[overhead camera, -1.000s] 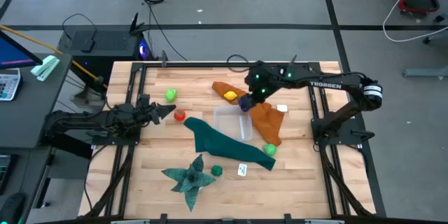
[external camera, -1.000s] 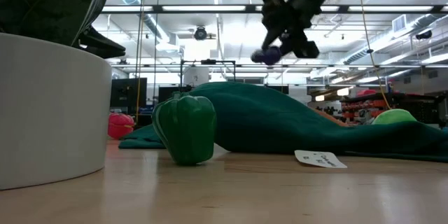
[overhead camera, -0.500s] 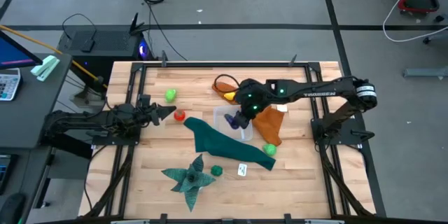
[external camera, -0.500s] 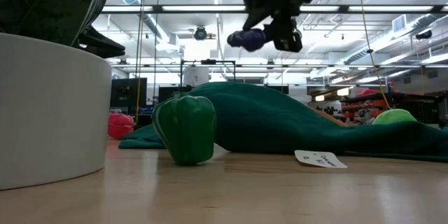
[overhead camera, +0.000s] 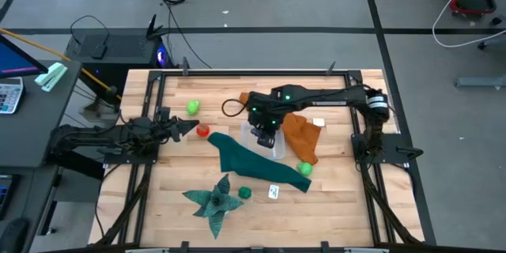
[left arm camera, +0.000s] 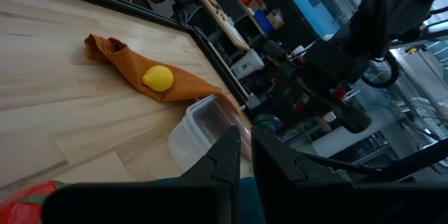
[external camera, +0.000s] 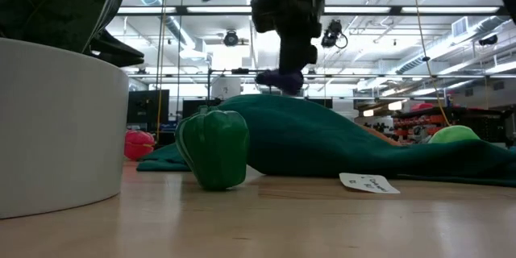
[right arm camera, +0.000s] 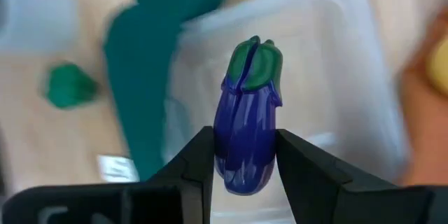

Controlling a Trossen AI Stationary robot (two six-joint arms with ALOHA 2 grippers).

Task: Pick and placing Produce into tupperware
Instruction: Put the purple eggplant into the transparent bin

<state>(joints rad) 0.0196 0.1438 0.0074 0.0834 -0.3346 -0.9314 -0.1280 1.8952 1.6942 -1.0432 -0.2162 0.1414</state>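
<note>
The right gripper [overhead camera: 265, 136] is hanging over the clear, shallow rectangular plastic tupperware box [overhead camera: 273, 147] near the middle of the wooden bench [overhead camera: 174, 175]. Its two dark fingers [right arm camera: 197, 155] are pinching a small purple toy eggplant with a green cap [right arm camera: 249, 117]. In the right wrist view, the eggplant is sitting upright between the fingers, one finger pressing against each side of its lower body, with the green cap projecting past the fingertips. The tupperware box is lying directly behind the eggplant in that view. In the low view, the eggplant [external camera: 281, 80] is hanging clear above the long teal cloth [external camera: 339, 149], apart from it.

The left gripper [overhead camera: 186, 126] is waiting at the left side of the bench, its fingers [left arm camera: 227, 155] pressed nearly together and holding nothing.

The remaining produce is lying around the bench:
- A yellow toy lemon [left arm camera: 158, 78] is resting on the orange cloth [overhead camera: 301, 137].
- A red toy fruit [overhead camera: 202, 131] is lying just beside the left gripper.
- A light green fruit [overhead camera: 192, 107] is lying behind the red one.
- A second light green fruit [overhead camera: 304, 169] is lying at the teal cloth's right end.
- A dark green toy pepper [external camera: 213, 148] is standing near the dark green star-shaped leafy piece [overhead camera: 212, 202].
</note>
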